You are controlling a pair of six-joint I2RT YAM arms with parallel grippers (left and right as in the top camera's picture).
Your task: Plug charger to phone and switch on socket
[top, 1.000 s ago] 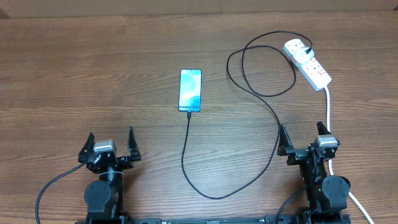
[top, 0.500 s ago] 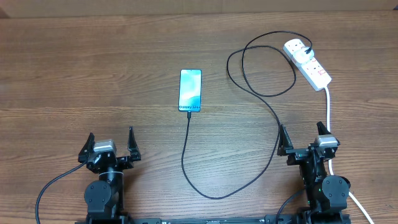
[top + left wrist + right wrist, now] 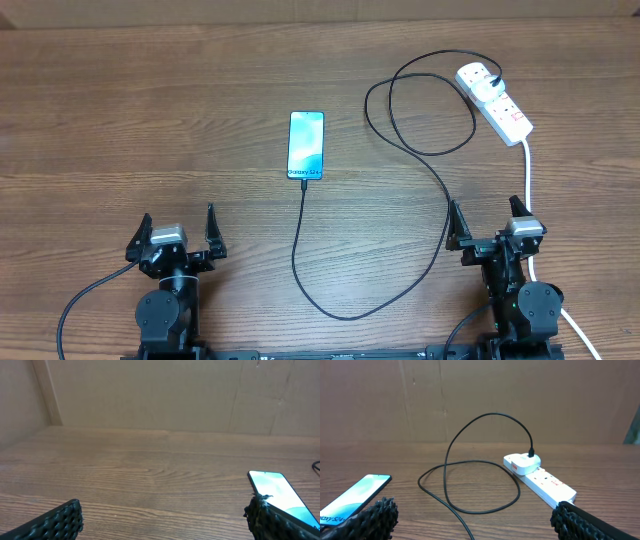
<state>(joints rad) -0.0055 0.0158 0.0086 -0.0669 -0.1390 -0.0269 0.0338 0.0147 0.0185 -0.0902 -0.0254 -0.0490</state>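
The phone point(image 3: 306, 145) lies flat mid-table with its blue screen lit; it also shows in the left wrist view point(image 3: 277, 491) and right wrist view point(image 3: 352, 497). The black charger cable point(image 3: 440, 190) runs from the phone's near end, loops across the table and ends in a white wall plug point(image 3: 477, 78) seated in the socket point(image 3: 503, 108), a white power strip at the far right, also in the right wrist view point(image 3: 545, 482). My left gripper point(image 3: 175, 232) and right gripper point(image 3: 490, 222) are both open and empty near the front edge, well apart from these things.
The socket's thick white cord point(image 3: 528, 180) runs down the right side past my right arm toward the front edge. A brown wall point(image 3: 160, 390) stands behind the table's far edge.
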